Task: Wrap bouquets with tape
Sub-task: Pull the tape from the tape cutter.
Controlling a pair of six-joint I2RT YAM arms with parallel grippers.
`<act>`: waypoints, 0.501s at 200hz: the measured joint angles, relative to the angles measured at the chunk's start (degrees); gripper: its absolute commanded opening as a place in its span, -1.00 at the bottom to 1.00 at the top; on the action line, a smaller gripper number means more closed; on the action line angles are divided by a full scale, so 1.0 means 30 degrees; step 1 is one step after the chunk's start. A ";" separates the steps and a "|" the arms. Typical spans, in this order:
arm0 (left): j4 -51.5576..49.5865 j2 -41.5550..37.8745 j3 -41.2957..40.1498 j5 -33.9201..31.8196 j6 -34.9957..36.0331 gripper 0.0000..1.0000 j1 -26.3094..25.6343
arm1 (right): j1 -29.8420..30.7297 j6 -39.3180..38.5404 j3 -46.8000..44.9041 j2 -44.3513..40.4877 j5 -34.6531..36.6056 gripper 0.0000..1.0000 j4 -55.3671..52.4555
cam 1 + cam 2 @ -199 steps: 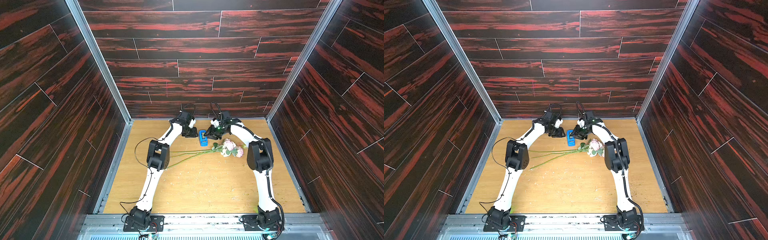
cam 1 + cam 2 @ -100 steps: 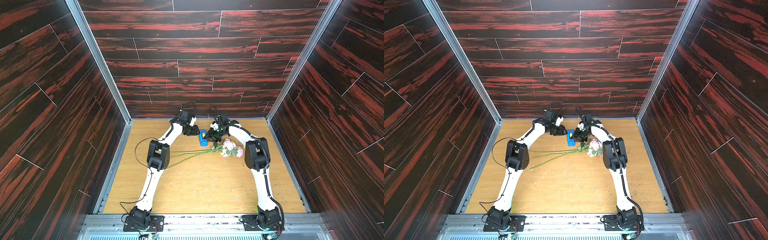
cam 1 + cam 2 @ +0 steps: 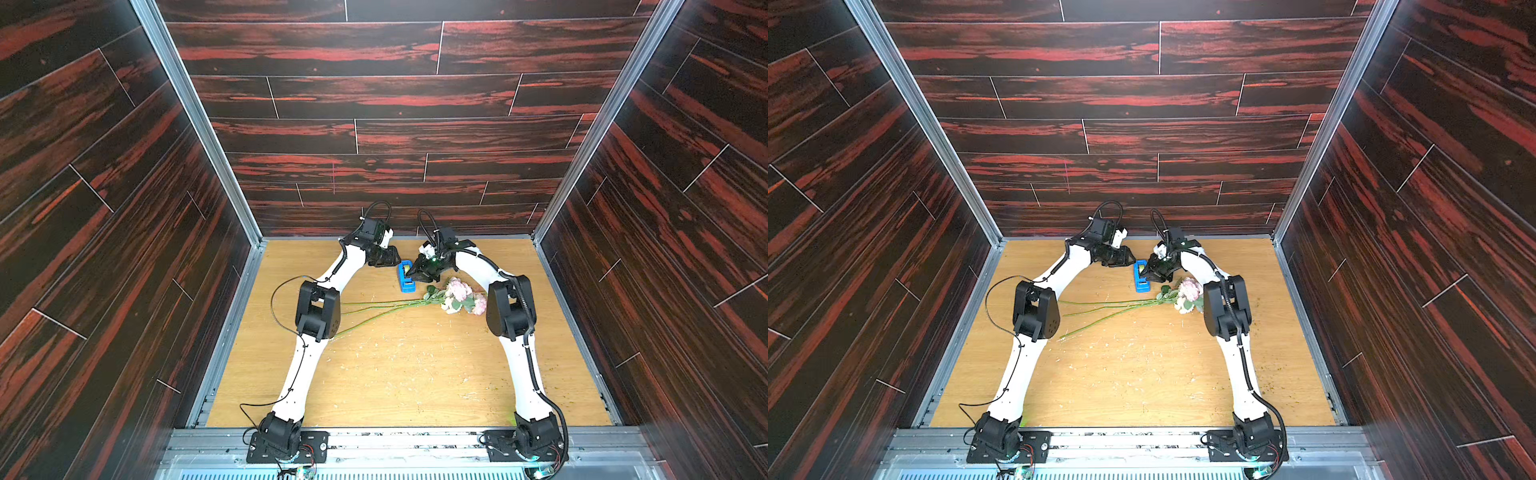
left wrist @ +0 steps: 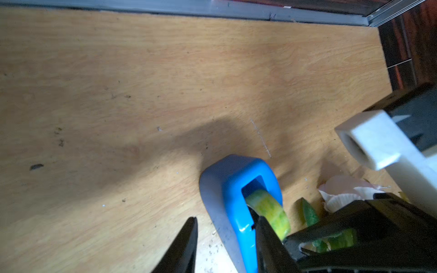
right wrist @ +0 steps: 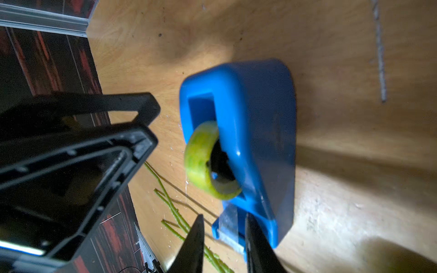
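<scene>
The tape, a yellowish roll [image 5: 201, 160], sits in a blue dispenser [image 3: 406, 277] near the back of the wooden floor. The bouquet lies just in front of it, pink-white blooms [image 3: 459, 293] to the right and long green stems [image 3: 386, 307] running left. My left gripper [image 4: 226, 218] is open, its fingers astride one side wall of the dispenser [image 4: 236, 179], one fingertip between that wall and the roll [image 4: 269, 210]. My right gripper [image 5: 224, 216] is open, its two tips either side of the dispenser's cutter end.
The back wall's metal rail [image 4: 212, 10] runs close behind the dispenser. The two grippers almost meet over the dispenser, the left one [image 3: 390, 259] and the right one [image 3: 419, 272]. Both arms' elbows stand over the bouquet's ends. Small crumbs dot the floor [image 3: 395, 374].
My right gripper has moved down and forward onto the dispenser's cutter end, and its jaws have narrowed. The left gripper has moved a little and risen slightly; the dispenser and the bouquet have stayed put.
</scene>
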 measured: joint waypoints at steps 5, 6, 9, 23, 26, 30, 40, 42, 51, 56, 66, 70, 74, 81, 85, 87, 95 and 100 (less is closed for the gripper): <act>-0.0007 0.0022 -0.0007 -0.0029 0.0007 -0.14 0.0000 | 0.0000 0.0044 0.0000 0.0029 -0.0015 -0.43 -0.0007; -0.0007 0.0036 -0.0007 -0.0029 0.0007 -0.14 0.0000 | 0.0000 0.0036 0.0000 0.0036 -0.0022 -0.43 -0.0007; -0.0007 0.0044 -0.0007 -0.0036 0.0029 -0.14 0.0000 | 0.0000 0.0066 0.0000 0.0051 -0.0022 -0.43 0.0000; -0.0007 0.0080 -0.0007 -0.0124 0.0073 -0.14 0.0000 | -0.0015 0.0109 0.0058 0.0153 -0.0131 -0.43 0.0015; -0.0007 0.0080 -0.0007 -0.0153 0.0080 -0.14 0.0000 | -0.0022 0.0109 0.0066 0.0168 -0.0138 -0.43 0.0015; -0.0007 0.0080 -0.0007 -0.0168 0.0080 -0.14 0.0000 | -0.0029 0.0117 0.0066 0.0168 -0.0160 -0.43 0.0029; 0.0007 0.0080 -0.0007 -0.0182 0.0087 -0.14 0.0000 | -0.0029 0.0124 0.0066 0.0175 -0.0211 -0.43 0.0029; 0.0007 0.0080 -0.0007 -0.0182 0.0080 -0.14 0.0000 | -0.0029 0.0124 0.0066 0.0175 -0.0219 -0.43 0.0029; 0.0007 0.0080 -0.0007 -0.0182 0.0080 -0.14 0.0000 | -0.0029 0.0131 0.0066 0.0189 -0.0255 -0.44 0.0044; 0.0015 0.0087 -0.0007 -0.0182 0.0073 -0.14 0.0000 | -0.0029 0.0138 0.0066 0.0204 -0.0291 -0.44 0.0066; 0.0073 0.0131 -0.0007 -0.0175 0.0066 -0.14 0.0000 | -0.0036 0.0175 0.0066 0.0211 -0.0364 -0.44 0.0087; 0.0109 0.0160 -0.0007 -0.0175 0.0066 -0.14 0.0000 | -0.0036 0.0204 0.0073 0.0219 -0.0379 -0.44 0.0095; 0.0153 0.0204 -0.0007 -0.0175 0.0058 -0.14 0.0000 | -0.0036 0.0211 0.0080 0.0233 -0.0415 -0.44 0.0109; 0.0219 0.0284 -0.0007 -0.0182 0.0058 -0.14 0.0000 | -0.0036 0.0270 0.0095 0.0240 -0.0444 -0.45 0.0153; 0.0248 0.0335 -0.0007 -0.0189 0.0058 -0.14 0.0000 | -0.0036 0.0277 0.0095 0.0240 -0.0444 -0.45 0.0168; 0.0248 0.0379 -0.0007 -0.0197 0.0058 -0.14 0.0000 | -0.0036 0.0284 0.0102 0.0240 -0.0452 -0.45 0.0175; 0.0226 0.0539 -0.0007 -0.0219 0.0058 -0.14 0.0000 | -0.0029 0.0350 0.0102 0.0240 -0.0452 -0.45 0.0197; 0.0350 0.0619 0.0015 -0.0058 0.0022 -0.14 0.0000 | -0.0029 0.0386 0.0102 0.0248 -0.0452 -0.46 0.0211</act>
